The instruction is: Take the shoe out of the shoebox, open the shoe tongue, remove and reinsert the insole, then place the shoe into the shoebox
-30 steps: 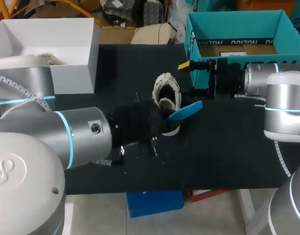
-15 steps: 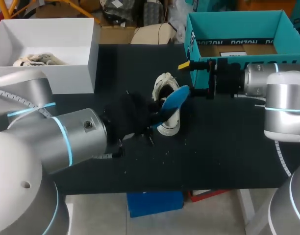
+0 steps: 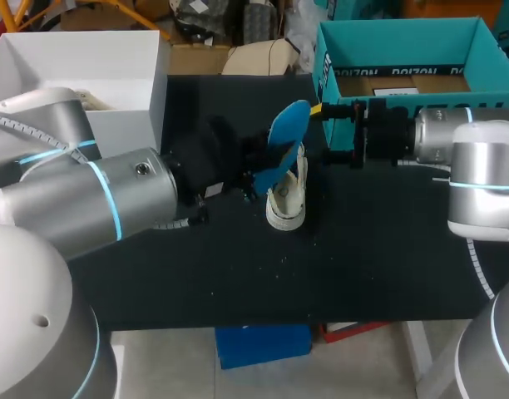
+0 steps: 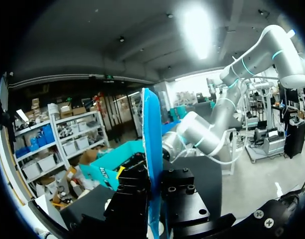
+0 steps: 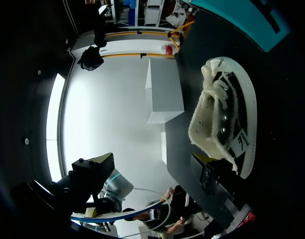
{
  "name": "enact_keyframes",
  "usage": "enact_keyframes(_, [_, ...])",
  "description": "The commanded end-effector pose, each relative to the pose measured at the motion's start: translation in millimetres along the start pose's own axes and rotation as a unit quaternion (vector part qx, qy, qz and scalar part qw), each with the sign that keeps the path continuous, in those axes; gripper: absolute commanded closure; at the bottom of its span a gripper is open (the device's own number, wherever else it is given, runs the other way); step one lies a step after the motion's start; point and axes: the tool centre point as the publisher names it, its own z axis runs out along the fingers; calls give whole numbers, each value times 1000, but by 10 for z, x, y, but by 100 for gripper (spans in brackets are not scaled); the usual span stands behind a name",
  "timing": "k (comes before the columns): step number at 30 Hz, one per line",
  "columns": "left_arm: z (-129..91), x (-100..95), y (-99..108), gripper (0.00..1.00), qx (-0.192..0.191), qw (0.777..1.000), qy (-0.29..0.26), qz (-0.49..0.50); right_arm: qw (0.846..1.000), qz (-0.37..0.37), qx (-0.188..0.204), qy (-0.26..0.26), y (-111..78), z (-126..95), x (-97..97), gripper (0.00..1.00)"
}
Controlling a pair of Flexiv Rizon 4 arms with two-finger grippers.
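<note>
A cream shoe (image 3: 288,198) with a white sole lies on the black mat in the middle of the table. My left gripper (image 3: 256,172) is just to its left, shut on a blue insole (image 3: 284,143) that stands tilted above the shoe. In the left wrist view the insole (image 4: 152,144) shows edge-on, clamped between the black fingers (image 4: 132,191). My right gripper (image 3: 325,133) hangs open just right of the shoe, in front of the teal shoebox (image 3: 324,62). In the right wrist view the shoe (image 5: 217,119) lies ahead of one finger (image 5: 215,181), outside the jaws.
A white open box (image 3: 113,108) with another cream shoe in it stands at the back left. The teal shoebox fills the back right corner. Small white specks dot the mat in front of the shoe.
My left gripper has moved the blue insole sideways and turned it above the shoe. The right arm and the shoe have stayed put.
</note>
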Motion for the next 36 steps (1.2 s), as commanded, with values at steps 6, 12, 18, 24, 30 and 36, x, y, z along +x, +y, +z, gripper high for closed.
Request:
enact_keyframes(6, [34, -104, -106, 100, -12, 999, -22, -39, 1000, 0, -2, 0, -5, 11, -1, 0])
enact_keyframes(12, [15, -255, -161, 100, -29, 992, -75, -93, 1000, 0, -2, 0, -5, 11, -1, 0])
enact_keyframes(18, [-32, -470, -182, 100, -26, 981, -118, -152, 1000, 0, -2, 0, -5, 11, -1, 0])
enact_keyframes(24, [-90, -643, -173, 100, -7, 965, -144, -217, 1000, 0, -2, 0, -5, 11, -1, 0])
enact_keyframes(30, [-167, -741, -62, 100, -12, 949, -163, -269, 1000, 0, -2, 0, -5, 11, -1, 0])
enact_keyframes(36, [-284, -864, 109, 100, -34, 935, -174, -306, 1000, 0, -2, 0, -5, 11, -1, 0])
